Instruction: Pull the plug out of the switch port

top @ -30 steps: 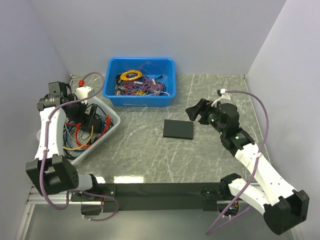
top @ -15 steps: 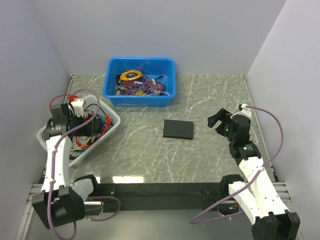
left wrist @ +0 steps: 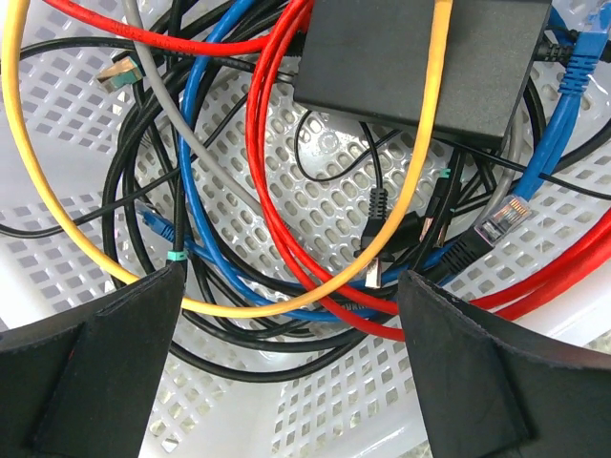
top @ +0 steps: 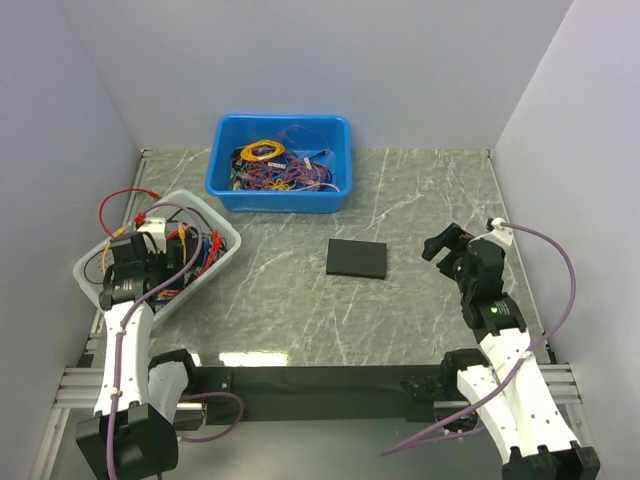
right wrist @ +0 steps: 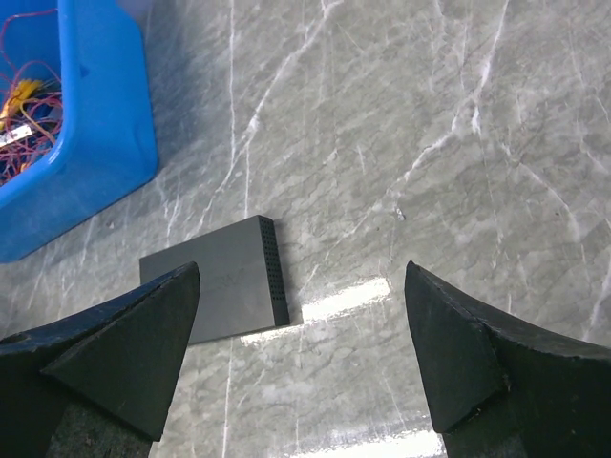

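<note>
**Switch free on surface; both sets of fingers spread, holding nothing**

Item 1. The switch (top: pixel 356 258) lies flat on the grey marbled surface (top: pixel 300 310), at the centre of the overhead view, below the blue bin (top: pixel 275 200). In the right wrist view it sits in the lower left of the frame, with a finely ribbed side face turned to the right. Whether that face carries sockets cannot be told.

Item 2. The right fingers (right wrist: pixel 496 372) are spread wide and hold nothing. In the overhead view they stand to the right of the switch, well apart from it.

Item 3. The left fingers (left wrist: pixel 86 372) are likewise spread wide and hold nothing. They are over the white perforated basket (left wrist: pixel 67 105) at the left of the overhead view.

Item 4. The basket holds a tangle of cables, among them a red cable (left wrist: pixel 253 143), a yellow cable (left wrist: pixel 420 162) and a blue cable (left wrist: pixel 191 172). A second black box (left wrist: pixel 410 57) lies at the top of the left wrist frame, with the yellow cable crossing over it.

Item 5. The blue bin contains loose coloured wires.
</note>
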